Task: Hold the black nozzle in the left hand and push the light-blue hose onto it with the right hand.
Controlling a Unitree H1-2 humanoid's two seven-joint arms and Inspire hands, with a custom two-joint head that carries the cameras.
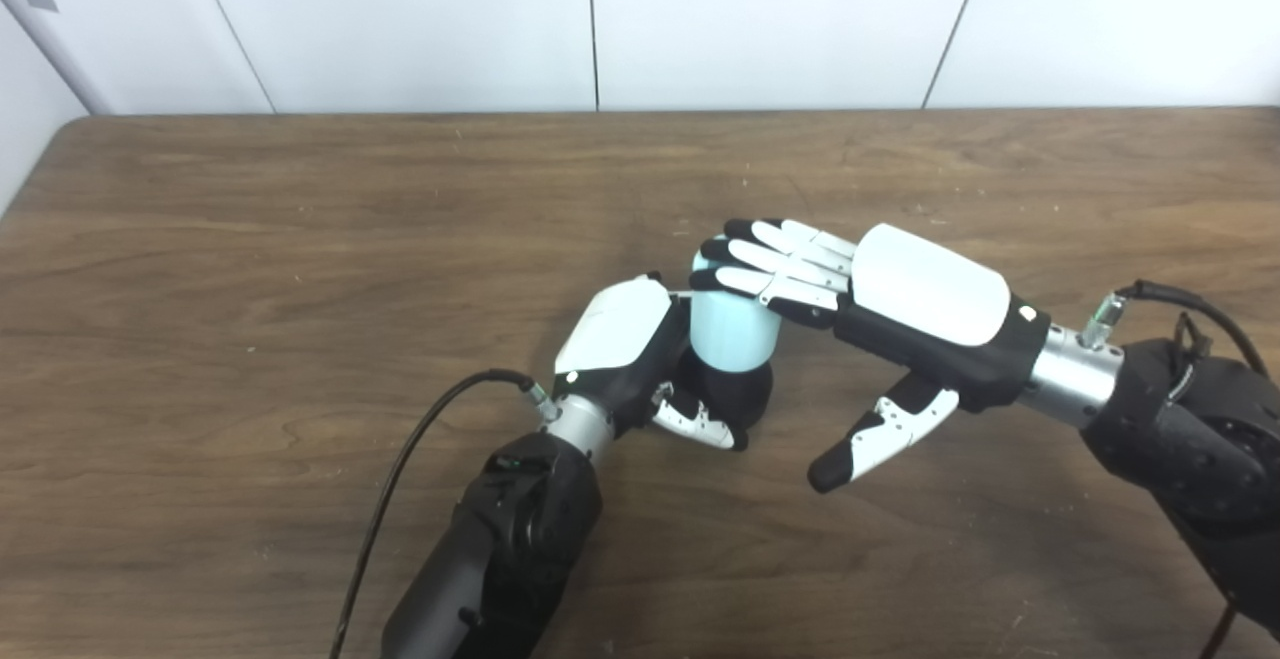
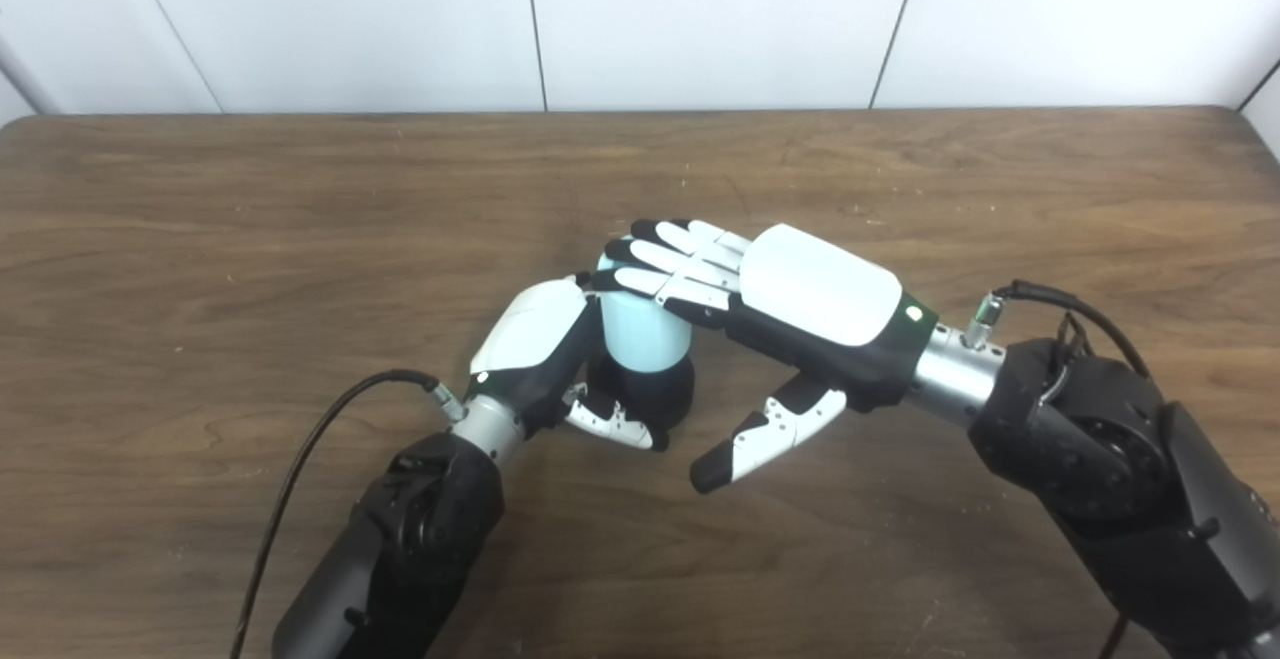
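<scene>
**Both hands meet at the hose, mid-table**

Your left hand [image 1: 640, 359] is wrapped around the black nozzle [image 1: 742, 394], thumb curled across its near side, holding it upright on the table. The light-blue hose [image 1: 733, 329] stands on top of the nozzle, its lower end seated over the dark base. Your right hand [image 1: 900, 309] lies flat across the top of the hose, fingers [image 1: 775, 264] stretched out straight and apart and resting on its upper end; the thumb hangs down toward the table, touching nothing, so this hand clasps nothing.

Around them you have a brown wood-grain table [image 1: 250, 269], bare of other objects, scuffed with a few pale specks. A black cable [image 1: 400, 469] loops off your left wrist toward the near edge. Beyond the far edge stands a wall of white panels [image 1: 400, 19] split by thin dark seams.
</scene>
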